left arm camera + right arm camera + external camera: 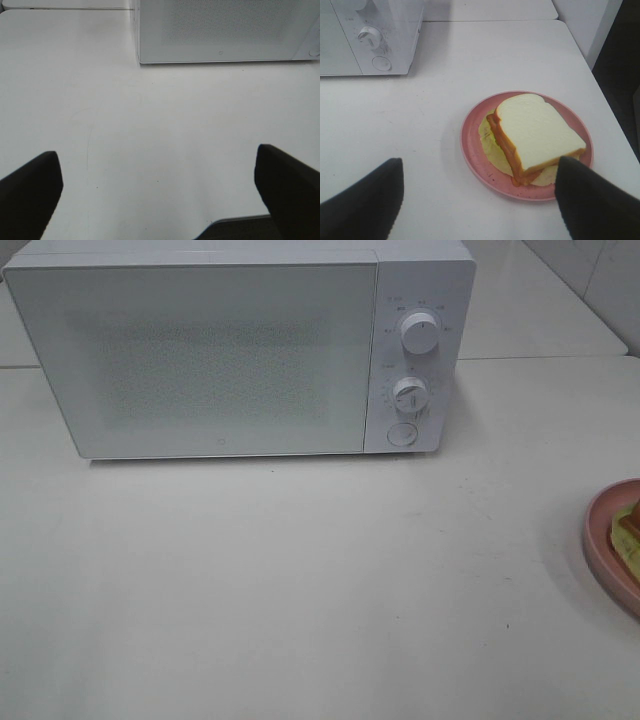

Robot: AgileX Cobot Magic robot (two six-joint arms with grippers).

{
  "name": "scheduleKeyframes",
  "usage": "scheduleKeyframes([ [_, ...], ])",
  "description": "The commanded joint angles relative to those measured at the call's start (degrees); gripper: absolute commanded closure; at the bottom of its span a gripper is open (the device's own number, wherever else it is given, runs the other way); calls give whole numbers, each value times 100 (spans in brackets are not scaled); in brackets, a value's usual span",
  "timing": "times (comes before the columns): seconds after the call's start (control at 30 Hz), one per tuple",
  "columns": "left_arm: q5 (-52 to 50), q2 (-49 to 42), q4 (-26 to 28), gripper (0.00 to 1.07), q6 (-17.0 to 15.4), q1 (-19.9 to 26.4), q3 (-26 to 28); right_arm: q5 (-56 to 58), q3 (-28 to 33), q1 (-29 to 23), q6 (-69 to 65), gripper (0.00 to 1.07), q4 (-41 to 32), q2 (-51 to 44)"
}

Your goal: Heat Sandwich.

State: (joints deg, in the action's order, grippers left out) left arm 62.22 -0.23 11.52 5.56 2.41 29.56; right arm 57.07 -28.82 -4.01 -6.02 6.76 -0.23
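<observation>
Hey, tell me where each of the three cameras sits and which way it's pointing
Exterior high: mounted high, looking down at the microwave and table; no robot parts show.
Left wrist: low over the table, facing the microwave front; open left hand frames the view.
Right wrist: above the sandwich on the pink plate; open right hand shows.
Shared: all three see the microwave; exterior and right wrist share the plate.
</observation>
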Motion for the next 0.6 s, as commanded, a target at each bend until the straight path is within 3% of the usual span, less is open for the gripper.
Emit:
scheduleKeyframes([
  [0.03,-63,-138,6,9,-11,-6,-11,0,17,40,46,32,11,-138],
  [0.6,-63,-138,6,9,-11,-6,-11,0,17,40,46,32,11,-138],
])
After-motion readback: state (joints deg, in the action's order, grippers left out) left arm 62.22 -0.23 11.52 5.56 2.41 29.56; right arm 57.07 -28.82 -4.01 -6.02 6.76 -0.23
